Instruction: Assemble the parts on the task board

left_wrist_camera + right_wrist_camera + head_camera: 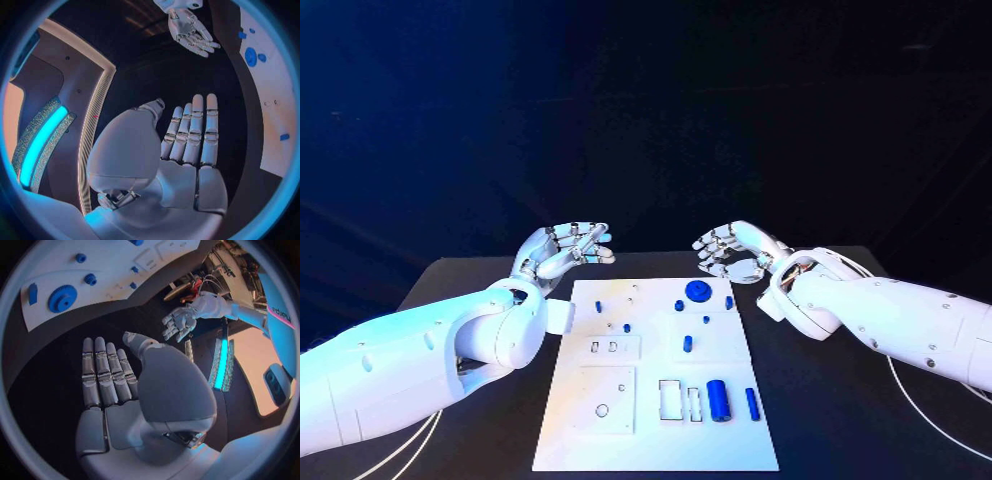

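The task board [656, 440] (near edge) is cut off by the picture's bottom.

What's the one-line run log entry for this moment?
left hand: open, holds nothing | right hand: open, holds nothing | task board: blue parts untouched

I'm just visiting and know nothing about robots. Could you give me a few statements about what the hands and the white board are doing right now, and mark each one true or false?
1. The left hand holds a blue part. False: it holds nothing, fingers stretched out.
2. The right hand holds nothing. True.
3. Both hands hover past the far end of the task board. True.
4. The large blue gear lies off the board on the black table. False: it sits on the board, near its far end.
5. A blue cylinder lies near the board's near end. True.
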### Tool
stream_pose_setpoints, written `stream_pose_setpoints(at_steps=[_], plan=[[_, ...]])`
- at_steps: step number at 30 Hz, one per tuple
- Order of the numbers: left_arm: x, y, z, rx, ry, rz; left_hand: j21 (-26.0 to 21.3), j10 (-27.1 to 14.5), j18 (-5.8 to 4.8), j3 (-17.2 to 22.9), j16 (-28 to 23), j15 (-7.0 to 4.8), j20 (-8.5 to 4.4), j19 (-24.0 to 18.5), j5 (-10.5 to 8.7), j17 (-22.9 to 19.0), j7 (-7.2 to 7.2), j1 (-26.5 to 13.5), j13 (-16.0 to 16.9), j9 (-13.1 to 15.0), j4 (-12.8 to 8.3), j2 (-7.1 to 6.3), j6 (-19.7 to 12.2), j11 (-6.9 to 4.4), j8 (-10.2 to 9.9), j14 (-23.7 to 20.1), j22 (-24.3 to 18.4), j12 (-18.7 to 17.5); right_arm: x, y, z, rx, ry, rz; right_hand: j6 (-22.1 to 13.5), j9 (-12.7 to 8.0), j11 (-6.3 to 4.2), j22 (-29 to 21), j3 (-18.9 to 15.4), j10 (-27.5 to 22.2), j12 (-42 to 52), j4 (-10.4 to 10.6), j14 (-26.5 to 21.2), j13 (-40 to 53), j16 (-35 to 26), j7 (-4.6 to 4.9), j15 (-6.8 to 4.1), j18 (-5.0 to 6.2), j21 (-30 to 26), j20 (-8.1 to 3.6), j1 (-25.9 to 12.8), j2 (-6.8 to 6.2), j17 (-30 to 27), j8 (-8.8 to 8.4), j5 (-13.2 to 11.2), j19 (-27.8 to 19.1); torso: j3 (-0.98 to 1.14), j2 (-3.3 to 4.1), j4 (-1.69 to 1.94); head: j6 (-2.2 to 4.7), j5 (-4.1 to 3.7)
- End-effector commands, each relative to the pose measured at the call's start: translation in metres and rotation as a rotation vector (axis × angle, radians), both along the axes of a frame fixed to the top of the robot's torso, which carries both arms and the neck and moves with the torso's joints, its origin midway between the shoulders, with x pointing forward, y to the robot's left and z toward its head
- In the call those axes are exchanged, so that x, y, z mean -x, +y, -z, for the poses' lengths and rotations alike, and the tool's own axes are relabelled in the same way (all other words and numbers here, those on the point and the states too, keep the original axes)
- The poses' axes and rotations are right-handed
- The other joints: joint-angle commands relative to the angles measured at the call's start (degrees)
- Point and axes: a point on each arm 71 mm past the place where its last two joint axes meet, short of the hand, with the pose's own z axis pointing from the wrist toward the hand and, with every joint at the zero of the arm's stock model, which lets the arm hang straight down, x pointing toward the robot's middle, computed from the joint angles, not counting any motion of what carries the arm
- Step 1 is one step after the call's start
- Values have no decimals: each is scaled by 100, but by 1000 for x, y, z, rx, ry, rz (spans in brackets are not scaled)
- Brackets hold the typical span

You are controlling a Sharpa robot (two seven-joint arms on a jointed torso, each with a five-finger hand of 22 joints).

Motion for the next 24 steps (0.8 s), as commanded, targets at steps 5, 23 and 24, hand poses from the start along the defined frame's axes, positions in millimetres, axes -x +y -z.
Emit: stream_pose_setpoints(at_steps=[5,23,24], plan=[[12,-10,-10,16,-41,95,70,70,90,66,79,-8,-8,38,-28,88,97,-25,-11,13,2,-87,42,3,36,0,32,-53,-3,15,3,370,-30,-46,669,76,-320,418,88,1000,-130,-41,1224,28,375,-118,-406,117,797,-359,-133,-269,446,128,-96,733,73,215,48,33,-100],[20,-18,-20,55,-42,133,74,75,88,73,80,-5,-7,27,-28,96,97,-28,-11,15,2,-92,42,4,36,-21,34,-58,-4,42,-1,555,-86,-88,611,140,-414,1380,-184,510,-163,123,2358,77,2400,-261,-638,106,2177,-714,-240,-498,2233,-113,-153,1566,98,464,98,106,-166],[20,-18,-21,56,-42,133,74,75,88,73,80,-5,-7,27,-28,96,97,-28,-11,15,2,-92,42,4,36,-21,34,-58,-4,44,-1,560,-87,-91,612,148,-415,1424,-187,497,-161,137,2341,81,2514,-262,-636,106,2223,-714,-237,-498,2307,-119,-153,1568,98,473,107,100,-171]])
